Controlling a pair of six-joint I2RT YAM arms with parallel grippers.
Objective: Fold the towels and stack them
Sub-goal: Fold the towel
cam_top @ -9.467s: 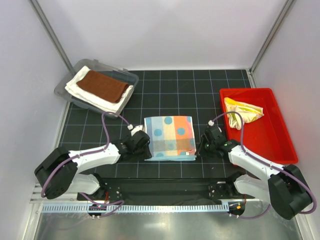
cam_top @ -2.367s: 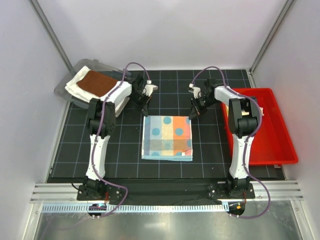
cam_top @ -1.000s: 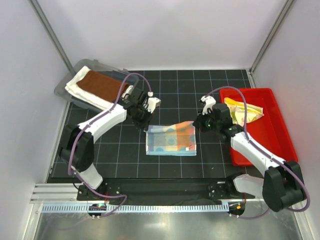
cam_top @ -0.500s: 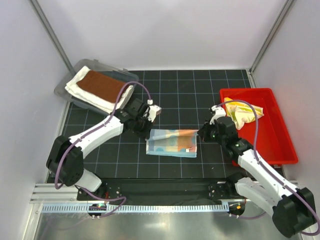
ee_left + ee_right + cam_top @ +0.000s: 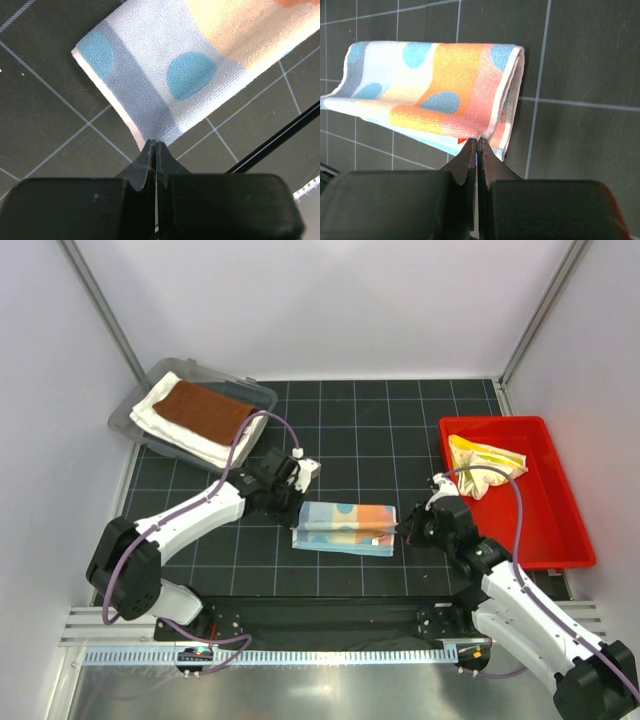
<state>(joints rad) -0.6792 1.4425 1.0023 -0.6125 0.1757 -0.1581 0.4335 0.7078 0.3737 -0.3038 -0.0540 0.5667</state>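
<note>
The light-blue dotted towel (image 5: 345, 528) is lying doubled over on the black mat (image 5: 340, 430), spanning the gap between the two grippers. The left gripper (image 5: 155, 146) is pinching a corner at its left end, fingers together on the hem. The right gripper (image 5: 476, 142) is clamping a right-end corner likewise. The arms are probably finishing this fold. Next they should be letting go, then carrying it to the rust-brown towel (image 5: 205, 410), beyond the left gripper.

arms (image 5: 190, 520) white, joints (image 5: 125, 575) black | cables (image 5: 236, 445) purple | pincer fingers (image 5: 142, 165) black
</note>
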